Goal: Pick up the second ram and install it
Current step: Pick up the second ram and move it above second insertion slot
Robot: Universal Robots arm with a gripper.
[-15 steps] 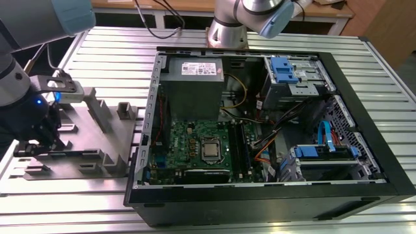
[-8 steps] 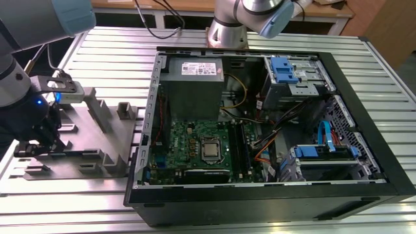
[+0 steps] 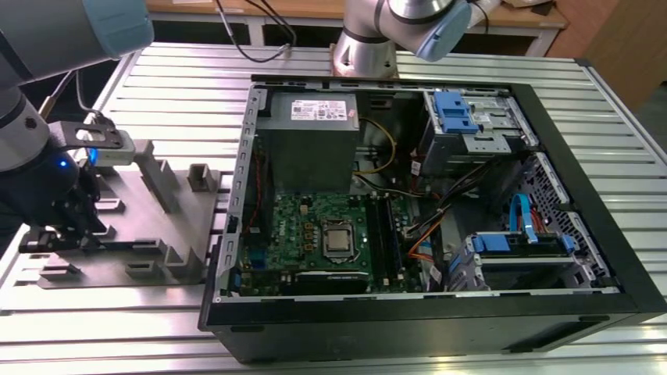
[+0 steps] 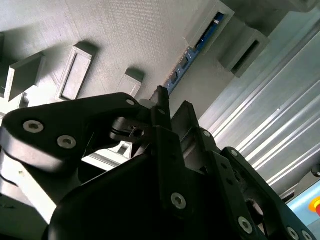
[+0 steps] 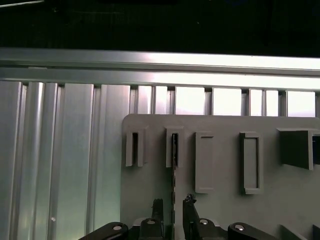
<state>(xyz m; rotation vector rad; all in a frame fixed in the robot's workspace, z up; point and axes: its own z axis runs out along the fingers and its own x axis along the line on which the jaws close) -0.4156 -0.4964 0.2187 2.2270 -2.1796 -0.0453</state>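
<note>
The second ram [image 5: 174, 170] is a thin dark board standing on edge in a slot of the grey holder plate [image 5: 220, 200]. Its blue-green edge [image 4: 192, 50] also runs along a slot in the second wrist view. My gripper [image 5: 173, 206] straddles the near end of the stick, one black fingertip [image 5: 158, 204] on each side with a small gap to the board, so it is open. In the exterior view my gripper [image 3: 58, 230] hangs low over the holder plate [image 3: 156, 234], at the exterior view's left of the open computer case [image 3: 583, 234].
The case lies on a ribbed aluminium table [image 3: 156, 70]. Inside are the green motherboard [image 3: 312, 226], black memory slots [image 3: 383, 234], a grey power supply [image 3: 308, 133] and blue drive cages [image 3: 458, 117]. The holder plate has several other raised blocks and empty slots [image 5: 250, 162].
</note>
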